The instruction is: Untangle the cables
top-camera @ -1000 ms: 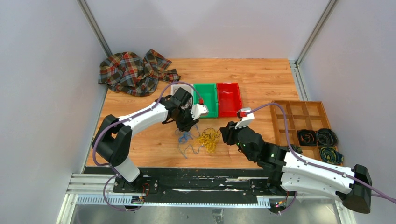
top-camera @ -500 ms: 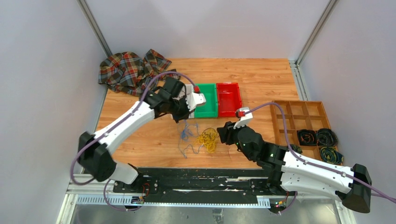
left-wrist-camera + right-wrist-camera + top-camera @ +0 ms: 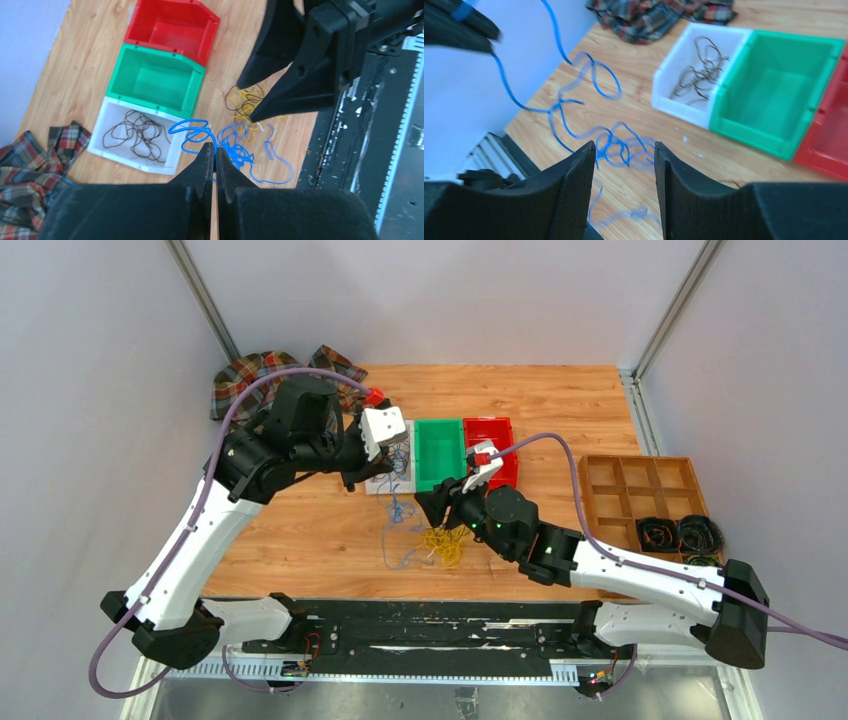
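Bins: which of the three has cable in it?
The white bin, beside the green bin: dark cable loops lie inside. The green and the red bin hold none.

Two arms of one build. The left arm (image 3: 195, 535): glossy white shell links between matt black joint housings (image 3: 290, 425), with a black block at the shoulder end. The right arm (image 3: 640, 575): the same white and black, with small green indicator lights (image 3: 470, 528). Each arm has a thick purple hose (image 3: 240, 400) and a white camera mount (image 3: 383, 426) with a red cap (image 3: 375, 397). The left gripper (image 3: 215, 152): two matt black wedge fingers tapering to thin tips. The right gripper (image 3: 624, 150): black fingers (image 3: 574, 195) with finely cross-hatched inner faces.
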{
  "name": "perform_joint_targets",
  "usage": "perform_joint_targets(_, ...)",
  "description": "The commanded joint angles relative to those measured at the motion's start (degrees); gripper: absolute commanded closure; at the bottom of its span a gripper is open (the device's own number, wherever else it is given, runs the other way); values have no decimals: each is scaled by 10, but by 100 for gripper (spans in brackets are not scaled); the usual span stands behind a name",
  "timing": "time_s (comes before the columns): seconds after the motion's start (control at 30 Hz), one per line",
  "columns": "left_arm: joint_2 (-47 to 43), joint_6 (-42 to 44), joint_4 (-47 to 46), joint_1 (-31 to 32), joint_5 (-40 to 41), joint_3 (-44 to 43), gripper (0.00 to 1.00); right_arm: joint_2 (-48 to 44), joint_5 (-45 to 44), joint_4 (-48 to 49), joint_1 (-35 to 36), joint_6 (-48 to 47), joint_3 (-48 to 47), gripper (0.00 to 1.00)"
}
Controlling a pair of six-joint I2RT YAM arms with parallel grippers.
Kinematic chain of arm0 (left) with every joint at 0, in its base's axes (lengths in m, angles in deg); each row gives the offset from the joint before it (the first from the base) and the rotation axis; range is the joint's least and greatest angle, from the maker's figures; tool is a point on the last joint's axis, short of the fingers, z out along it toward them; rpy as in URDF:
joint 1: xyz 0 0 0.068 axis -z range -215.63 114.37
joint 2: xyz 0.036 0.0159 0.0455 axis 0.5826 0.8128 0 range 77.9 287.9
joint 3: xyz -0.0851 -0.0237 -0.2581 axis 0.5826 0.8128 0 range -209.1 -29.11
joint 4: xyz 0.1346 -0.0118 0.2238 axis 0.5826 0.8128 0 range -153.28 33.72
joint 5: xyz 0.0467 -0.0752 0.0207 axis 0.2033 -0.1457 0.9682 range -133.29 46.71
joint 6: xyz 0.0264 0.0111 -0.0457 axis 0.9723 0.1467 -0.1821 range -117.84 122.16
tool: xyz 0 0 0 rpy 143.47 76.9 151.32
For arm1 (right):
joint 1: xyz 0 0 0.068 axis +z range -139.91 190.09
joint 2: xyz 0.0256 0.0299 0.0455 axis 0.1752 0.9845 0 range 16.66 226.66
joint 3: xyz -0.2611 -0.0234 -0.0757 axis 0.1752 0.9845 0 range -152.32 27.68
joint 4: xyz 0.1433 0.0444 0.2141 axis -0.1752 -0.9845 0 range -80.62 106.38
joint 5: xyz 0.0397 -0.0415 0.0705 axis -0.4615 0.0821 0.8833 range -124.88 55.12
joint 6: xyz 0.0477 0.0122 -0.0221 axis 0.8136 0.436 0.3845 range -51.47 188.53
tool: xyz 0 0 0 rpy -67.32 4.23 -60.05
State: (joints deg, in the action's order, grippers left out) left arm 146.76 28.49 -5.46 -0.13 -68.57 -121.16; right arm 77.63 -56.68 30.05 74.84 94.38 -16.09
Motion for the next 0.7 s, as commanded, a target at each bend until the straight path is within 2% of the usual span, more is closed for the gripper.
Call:
perform_joint_targets(0.0,-5,-29,28,21,-24,-19,100,25,39,73,22,-19,-43,53)
perform_joint_targets(0.4,-5,-33,34,44,-12,-28,100,26,73,136,56,-34,-54,53)
perform_joint_targets(0.67,0,-41,50,48,-43,-64,100,70,43,150,51,-51,-82,53)
